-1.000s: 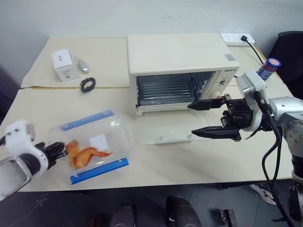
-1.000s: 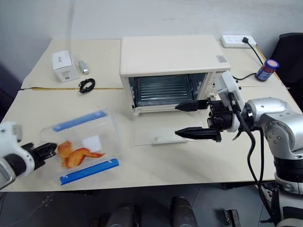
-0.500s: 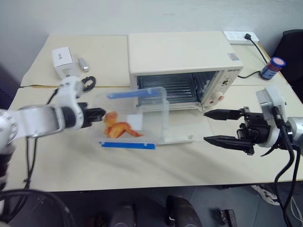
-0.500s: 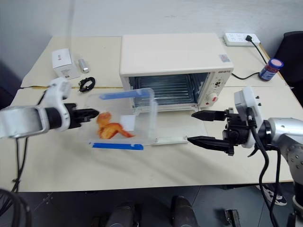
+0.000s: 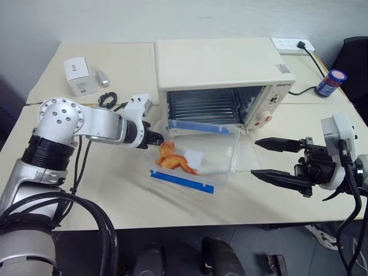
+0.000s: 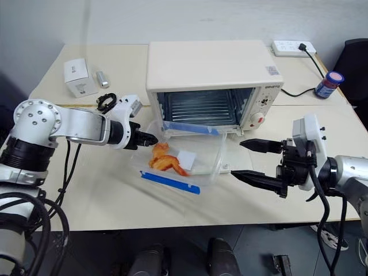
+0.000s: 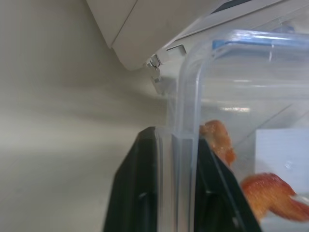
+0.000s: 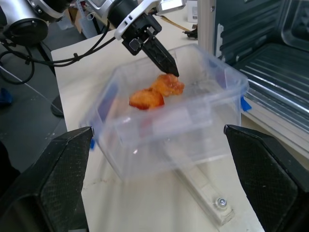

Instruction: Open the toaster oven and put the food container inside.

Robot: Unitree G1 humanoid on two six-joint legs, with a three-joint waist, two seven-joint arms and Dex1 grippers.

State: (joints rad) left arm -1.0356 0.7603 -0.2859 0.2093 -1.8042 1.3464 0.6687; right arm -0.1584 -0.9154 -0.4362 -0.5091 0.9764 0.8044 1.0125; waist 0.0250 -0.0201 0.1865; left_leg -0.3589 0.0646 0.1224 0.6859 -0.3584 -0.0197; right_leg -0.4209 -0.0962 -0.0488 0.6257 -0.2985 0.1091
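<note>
The cream-white toaster oven (image 5: 224, 63) stands at the back of the table with its glass door dropped flat in front and the wire rack (image 5: 204, 106) showing. The clear food container (image 5: 201, 158), with blue clips and orange food inside, sits tilted over that lowered door, just before the oven's mouth. My left gripper (image 5: 158, 140) is shut on the container's left wall; in the left wrist view its black fingers (image 7: 140, 193) pinch the clear rim (image 7: 183, 121). My right gripper (image 5: 254, 156) stands open to the container's right, apart from it.
A small white cardboard box (image 5: 77, 76), a silver cylinder (image 5: 102, 79) and a coiled black cable (image 5: 106, 100) lie at the back left. A power strip (image 5: 292, 44) and a blue-capped jar (image 5: 330, 82) sit at the back right. The table's front edge (image 5: 190, 221) is close.
My left arm has carried the container from the table's front left across to the oven's open door. My right gripper has drawn back to the right, still open.
</note>
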